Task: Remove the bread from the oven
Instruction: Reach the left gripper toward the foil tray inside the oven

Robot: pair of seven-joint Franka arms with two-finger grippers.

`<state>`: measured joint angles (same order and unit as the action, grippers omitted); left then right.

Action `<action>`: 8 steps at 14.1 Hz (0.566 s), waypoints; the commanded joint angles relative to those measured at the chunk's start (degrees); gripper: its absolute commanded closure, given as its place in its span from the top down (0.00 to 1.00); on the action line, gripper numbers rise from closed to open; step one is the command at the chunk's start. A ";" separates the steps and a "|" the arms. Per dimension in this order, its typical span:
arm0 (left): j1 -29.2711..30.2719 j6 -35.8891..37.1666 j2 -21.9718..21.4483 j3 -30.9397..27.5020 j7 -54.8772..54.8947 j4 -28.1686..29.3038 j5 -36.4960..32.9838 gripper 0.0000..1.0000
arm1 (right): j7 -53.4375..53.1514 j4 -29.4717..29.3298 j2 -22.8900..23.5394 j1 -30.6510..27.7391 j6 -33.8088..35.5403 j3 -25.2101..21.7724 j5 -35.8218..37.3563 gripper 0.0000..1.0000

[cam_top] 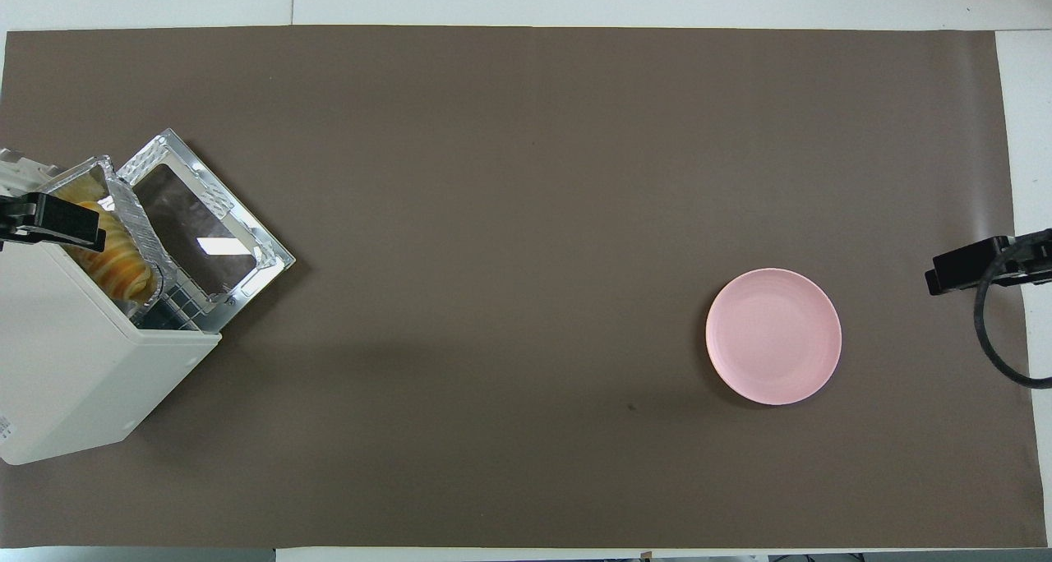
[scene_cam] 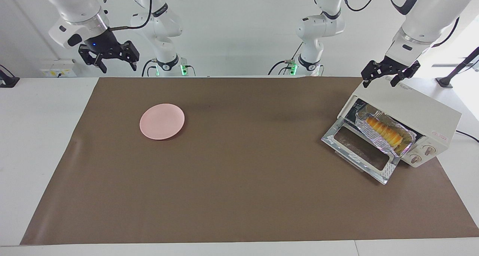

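Bread (scene_cam: 384, 129): one, in one oven (scene_cam: 411, 113); one plate (scene_cam: 162, 121). Left tool (scene_cam: 389, 75), right tool (scene_cam: 108, 57): both open, empty.

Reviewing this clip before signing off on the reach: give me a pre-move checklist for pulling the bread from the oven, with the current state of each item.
1. Oven door dropped open: ok.
2. Bread visible and reachable in the foil tray, which pokes out of the opening: ok.
3. Left gripper open, up in the air over the oven top, empty: ok.
4. Right gripper open and empty, waiting over its end of the table: ok.
5. Pink plate bare, ready as a landing spot: ok.
6. Whether the bread is loose in the tray: cannot tell.
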<state>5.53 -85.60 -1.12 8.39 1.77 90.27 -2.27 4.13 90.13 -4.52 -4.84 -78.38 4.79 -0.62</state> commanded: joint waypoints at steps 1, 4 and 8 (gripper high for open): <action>0.10 -0.44 -1.78 0.05 0.34 1.84 0.78 1.00 | 0.88 1.28 -1.01 -1.05 -0.10 0.57 -0.61 1.00; 0.09 -1.23 -1.78 -0.04 1.21 2.19 0.69 1.00 | 0.88 1.28 -1.01 -1.05 -0.10 0.48 -0.61 1.00; 0.97 -6.93 -1.97 -0.39 0.34 3.86 0.34 1.00 | 0.88 1.28 -1.01 -0.97 -0.10 0.48 -0.61 1.00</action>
<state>5.71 -88.22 -1.23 8.04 1.97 90.92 -2.27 4.13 90.13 -4.52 -4.84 -78.38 4.79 -0.62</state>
